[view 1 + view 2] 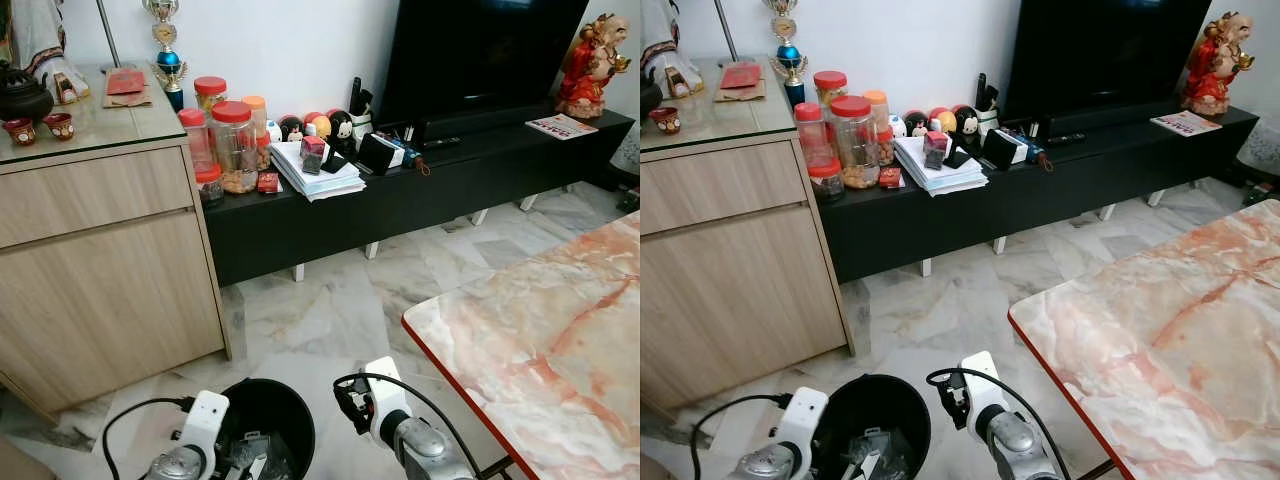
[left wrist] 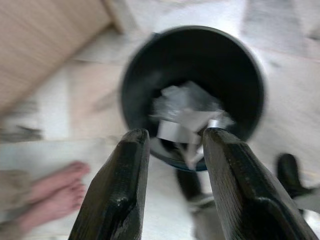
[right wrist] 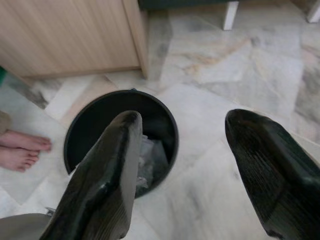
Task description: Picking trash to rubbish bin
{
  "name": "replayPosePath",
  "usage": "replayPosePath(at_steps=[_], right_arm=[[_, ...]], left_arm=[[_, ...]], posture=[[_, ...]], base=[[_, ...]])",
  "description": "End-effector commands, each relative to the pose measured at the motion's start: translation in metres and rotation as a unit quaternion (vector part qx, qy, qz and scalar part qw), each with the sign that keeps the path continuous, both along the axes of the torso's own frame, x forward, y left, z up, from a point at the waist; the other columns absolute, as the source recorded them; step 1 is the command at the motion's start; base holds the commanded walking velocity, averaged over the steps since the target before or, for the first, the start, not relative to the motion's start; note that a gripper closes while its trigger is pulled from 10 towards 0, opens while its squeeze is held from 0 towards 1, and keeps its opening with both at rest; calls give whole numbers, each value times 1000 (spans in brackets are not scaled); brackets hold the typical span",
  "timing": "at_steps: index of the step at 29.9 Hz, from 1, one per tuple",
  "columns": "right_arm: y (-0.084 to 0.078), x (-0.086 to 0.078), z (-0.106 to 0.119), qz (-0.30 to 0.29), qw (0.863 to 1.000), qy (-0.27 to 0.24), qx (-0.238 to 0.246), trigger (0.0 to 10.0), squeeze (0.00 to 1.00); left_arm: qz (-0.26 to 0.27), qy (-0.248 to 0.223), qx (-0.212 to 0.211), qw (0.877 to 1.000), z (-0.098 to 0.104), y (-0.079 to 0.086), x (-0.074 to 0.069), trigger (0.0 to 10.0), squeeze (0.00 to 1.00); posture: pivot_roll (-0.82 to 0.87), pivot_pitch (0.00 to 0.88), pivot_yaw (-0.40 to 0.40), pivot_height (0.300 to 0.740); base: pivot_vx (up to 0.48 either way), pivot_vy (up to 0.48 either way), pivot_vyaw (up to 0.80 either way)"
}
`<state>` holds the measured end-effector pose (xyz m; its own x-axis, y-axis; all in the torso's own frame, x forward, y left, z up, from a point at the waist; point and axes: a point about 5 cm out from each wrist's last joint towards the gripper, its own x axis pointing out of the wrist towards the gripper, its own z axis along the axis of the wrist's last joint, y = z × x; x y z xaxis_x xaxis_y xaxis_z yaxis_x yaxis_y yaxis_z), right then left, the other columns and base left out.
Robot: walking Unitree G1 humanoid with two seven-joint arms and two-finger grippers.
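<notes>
The black bin [image 1: 268,415] stands on the floor [image 1: 330,310] beside the cabinet [image 1: 100,260] — crumpled trash [image 2: 187,117] inside. Left gripper [image 2: 172,145] hovers above it and right gripper [image 3: 182,135] beside it, fingers spread, holding nothing.

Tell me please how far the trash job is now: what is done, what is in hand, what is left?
Done, it seems: crumpled grey-white paper trash already lies inside the round black plastic rubbish bin on the marble floor. In hand: nothing. The left claw hangs open above the bin, and the right claw is open and empty beside it. Left: I can make out no more loose trash on the floor nearby, so this drop looks finished.
</notes>
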<state>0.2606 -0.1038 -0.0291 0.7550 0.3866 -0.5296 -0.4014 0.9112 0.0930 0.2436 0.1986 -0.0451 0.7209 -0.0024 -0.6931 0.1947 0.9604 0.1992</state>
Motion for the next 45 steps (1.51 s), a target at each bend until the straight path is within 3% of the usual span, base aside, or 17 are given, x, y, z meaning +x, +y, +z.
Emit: replayPosePath(at_steps=[1, 13, 18, 23, 31, 45], right_arm=[[-8, -5, -6, -20, 1000, 17, -13, 10000, 0], [-43, -47, -39, -100, 988, 104, -62, 10000, 0], [-59, -64, -48, -156, 977, 128, -66, 10000, 0], [-63, -78, -54, -159, 975, 145, -63, 10000, 0], [-65, -85, -57, -168, 971, 155, -64, 10000, 0], [-62, -80, -55, -164, 973, 148, -59, 10000, 0]], left_arm=[[-4, -1, 17, 1000, -2, 2, -4, 10000, 0], [76, 0, 62, 995, -13, 28, -30, 10000, 0], [79, 17, 71, 994, -19, 29, -42, 10000, 0], [82, 24, 71, 994, -22, 29, -47, 10000, 0], [82, 25, 71, 994, -23, 29, -49, 10000, 0], [77, 25, 70, 994, -22, 29, -48, 10000, 0]], posture=[[160, 23, -87, 740], [160, 23, -87, 740], [160, 10, -83, 740], [150, 0, -74, 740], [143, 0, -68, 740], [138, 0, -64, 740]], base=[[0, 0, 0], [0, 0, 0], [0, 0, 0], [0, 0, 0], [-91, 0, 0], [-258, 0, 0]])
